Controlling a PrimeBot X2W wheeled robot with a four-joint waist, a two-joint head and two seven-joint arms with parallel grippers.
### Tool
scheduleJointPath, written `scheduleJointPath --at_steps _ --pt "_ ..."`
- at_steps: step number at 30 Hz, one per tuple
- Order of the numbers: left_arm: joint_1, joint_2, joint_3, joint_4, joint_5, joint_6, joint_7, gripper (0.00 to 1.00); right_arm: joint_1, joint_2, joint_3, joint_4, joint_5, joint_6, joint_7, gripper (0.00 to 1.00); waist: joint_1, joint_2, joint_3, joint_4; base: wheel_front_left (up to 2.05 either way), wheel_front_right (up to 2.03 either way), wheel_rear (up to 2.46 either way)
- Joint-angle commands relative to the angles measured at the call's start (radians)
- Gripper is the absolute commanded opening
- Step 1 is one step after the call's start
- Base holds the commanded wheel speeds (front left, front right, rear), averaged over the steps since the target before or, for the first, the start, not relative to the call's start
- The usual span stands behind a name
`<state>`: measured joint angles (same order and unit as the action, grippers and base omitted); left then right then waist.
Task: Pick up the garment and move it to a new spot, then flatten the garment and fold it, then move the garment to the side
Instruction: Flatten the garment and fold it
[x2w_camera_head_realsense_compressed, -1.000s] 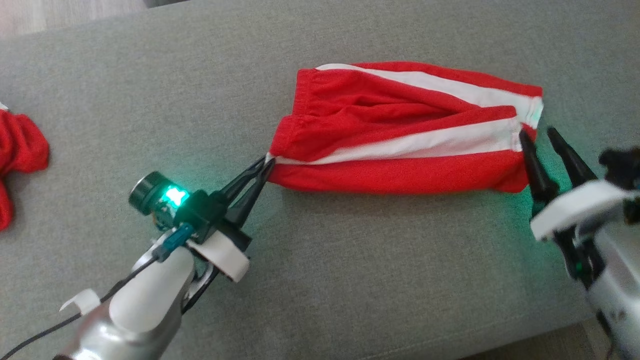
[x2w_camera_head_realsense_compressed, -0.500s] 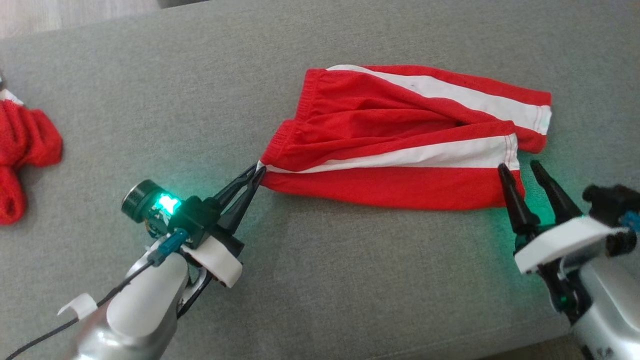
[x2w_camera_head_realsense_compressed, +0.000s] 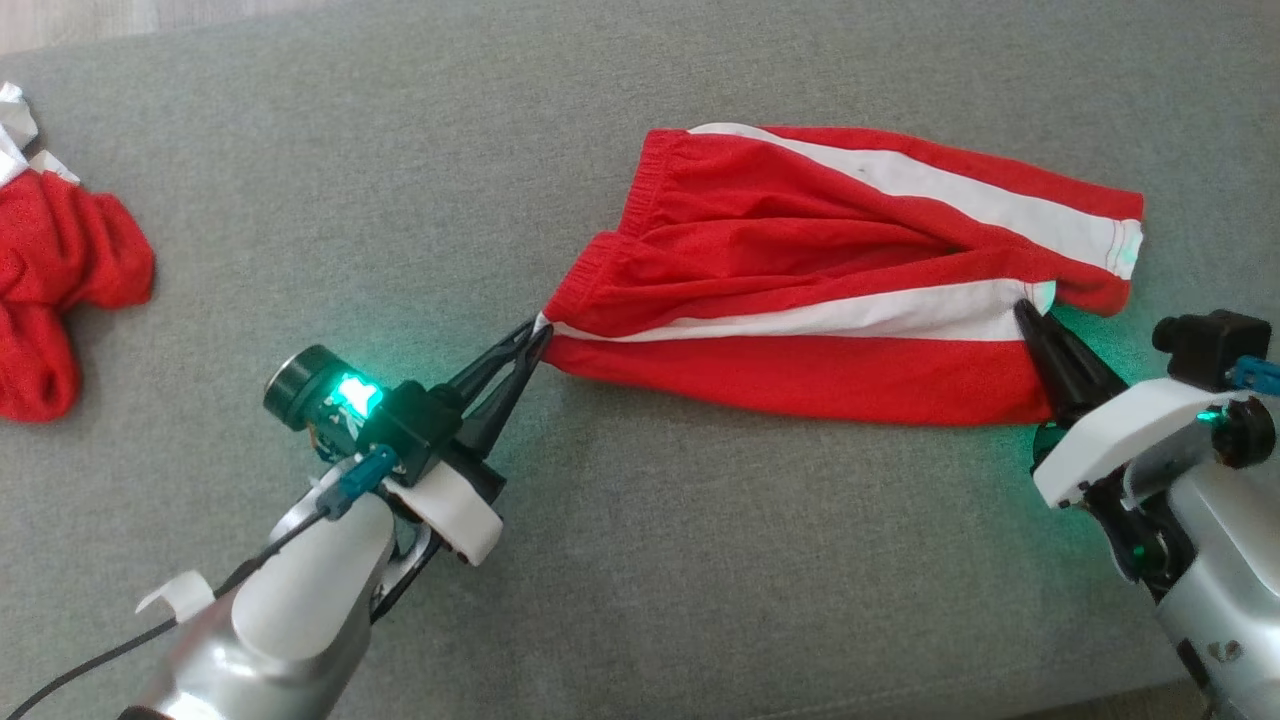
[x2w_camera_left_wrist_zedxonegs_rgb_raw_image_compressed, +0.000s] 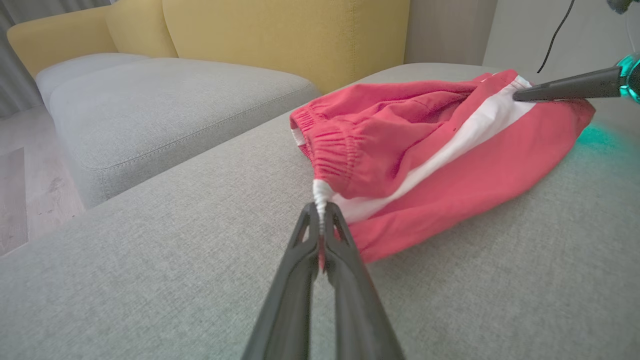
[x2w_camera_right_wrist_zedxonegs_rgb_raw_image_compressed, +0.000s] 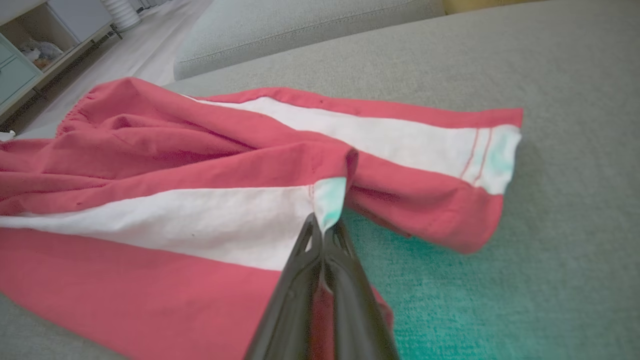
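Note:
The garment (x2w_camera_head_realsense_compressed: 830, 290) is a pair of red shorts with white side stripes, lying crumpled lengthwise on the grey cushion (x2w_camera_head_realsense_compressed: 620, 560). My left gripper (x2w_camera_head_realsense_compressed: 540, 328) is shut on the waistband corner at the white stripe, as the left wrist view shows close up (x2w_camera_left_wrist_zedxonegs_rgb_raw_image_compressed: 320, 220). My right gripper (x2w_camera_head_realsense_compressed: 1025, 312) is shut on the hem of the near leg at the white stripe; in the right wrist view its fingertips pinch that hem (x2w_camera_right_wrist_zedxonegs_rgb_raw_image_compressed: 325, 227). In the left wrist view the garment (x2w_camera_left_wrist_zedxonegs_rgb_raw_image_compressed: 425, 150) bunches at the waistband, and the right gripper's fingers (x2w_camera_left_wrist_zedxonegs_rgb_raw_image_compressed: 565, 87) reach in from the right.
Another red garment (x2w_camera_head_realsense_compressed: 60, 290) lies bunched at the cushion's left edge. A yellow sofa back (x2w_camera_left_wrist_zedxonegs_rgb_raw_image_compressed: 280, 35) and a second grey cushion (x2w_camera_left_wrist_zedxonegs_rgb_raw_image_compressed: 165, 100) stand beyond. Wooden floor (x2w_camera_right_wrist_zedxonegs_rgb_raw_image_compressed: 125, 55) and a low cabinet (x2w_camera_right_wrist_zedxonegs_rgb_raw_image_compressed: 35, 45) lie past the cushion's far side.
My right gripper moved in from beside the leg hem and shut on it; a second ago it stood open. The left gripper kept its hold. The head camera shifted slightly.

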<state>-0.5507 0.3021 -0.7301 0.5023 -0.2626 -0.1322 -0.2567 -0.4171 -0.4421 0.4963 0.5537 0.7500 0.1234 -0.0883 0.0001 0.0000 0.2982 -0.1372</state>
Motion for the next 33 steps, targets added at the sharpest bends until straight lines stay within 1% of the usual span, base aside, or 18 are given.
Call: scheduleJointPath --at_steps 1,4,8,10,13,15,18,20,22,25,27,30,33 --pt "-0.04 0.018 0.029 -0.021 -0.002 0.002 -0.005 0.0 -0.016 -0.03 0.016 -0.019 0.008 0.007 -0.018 0.0 -0.0001 0.0 -0.002 0.002 0.0 0.0 0.0" --pt "-0.045 0.017 0.035 -0.036 -0.011 0.002 -0.005 0.0 -0.032 -0.048 0.023 -0.027 0.009 0.007 -0.057 0.0 -0.0001 0.0 -0.007 0.002 0.0 0.0 0.0" --pt "-0.095 0.022 0.059 -0.079 -0.02 0.002 -0.005 0.0 -0.091 -0.085 -0.031 -0.067 0.01 0.007 -0.123 0.0 -0.0001 0.0 -0.014 -0.001 0.0 0.0 0.0" --pt "-0.153 0.024 0.056 -0.09 -0.02 0.002 -0.005 0.0 -0.14 -0.113 -0.061 -0.09 0.0 0.007 -0.138 0.0 -0.0001 0.0 -0.015 -0.002 0.0 0.0 0.0" --pt "-0.297 0.02 0.028 -0.09 -0.018 0.002 -0.005 0.0 -0.252 -0.155 -0.09 -0.106 -0.044 0.007 -0.144 0.0 -0.0001 0.0 -0.005 -0.007 0.0 0.0 0.0" --pt "-0.417 0.002 0.026 -0.084 -0.016 0.002 -0.005 0.0 -0.354 -0.175 -0.116 -0.1 -0.079 0.007 -0.147 0.0 -0.0001 0.0 0.012 -0.012 0.0 0.0 0.0" --pt "-0.577 -0.042 0.064 -0.087 0.0 0.002 -0.005 0.0 -0.505 -0.178 -0.175 -0.078 -0.115 0.007 -0.157 0.0 -0.0001 0.0 0.041 -0.017 0.0 0.0 0.0" --pt "-0.643 -0.068 0.104 -0.103 0.02 0.002 -0.005 0.0 -0.578 -0.174 -0.203 -0.069 -0.137 0.007 -0.162 0.0 -0.0001 0.0 0.053 -0.02 0.0 0.0 0.0" --pt "-0.668 -0.085 0.139 -0.128 0.041 0.004 -0.005 0.0 -0.617 -0.174 -0.214 -0.071 -0.156 0.007 -0.166 0.0 -0.0001 0.0 0.06 -0.022 0.0 0.0 0.0" --pt "-0.626 -0.088 0.171 -0.163 0.06 0.004 -0.005 0.0 -0.599 -0.165 -0.241 -0.082 -0.161 0.007 -0.17 0.0 -0.0001 0.0 0.054 -0.024 0.0 0.0 0.0" --pt "-0.555 -0.078 0.166 -0.181 0.066 0.003 -0.005 0.0 -0.536 -0.154 -0.258 -0.098 -0.161 0.007 -0.172 0.0 -0.0001 0.0 0.047 -0.024 0.0 0.0 0.0" --pt "-0.413 -0.06 0.137 -0.201 0.069 0.002 -0.005 0.0 -0.387 -0.133 -0.279 -0.128 -0.177 0.007 -0.173 0.0 -0.0001 0.0 0.035 -0.022 0.0 0.0 0.0" --pt "-0.238 -0.036 0.088 -0.231 0.075 0.002 -0.005 0.0 -0.208 -0.076 -0.333 -0.186 -0.166 0.007 -0.173 0.0 -0.0001 0.0 0.011 -0.029 0.0 0.0 0.0"
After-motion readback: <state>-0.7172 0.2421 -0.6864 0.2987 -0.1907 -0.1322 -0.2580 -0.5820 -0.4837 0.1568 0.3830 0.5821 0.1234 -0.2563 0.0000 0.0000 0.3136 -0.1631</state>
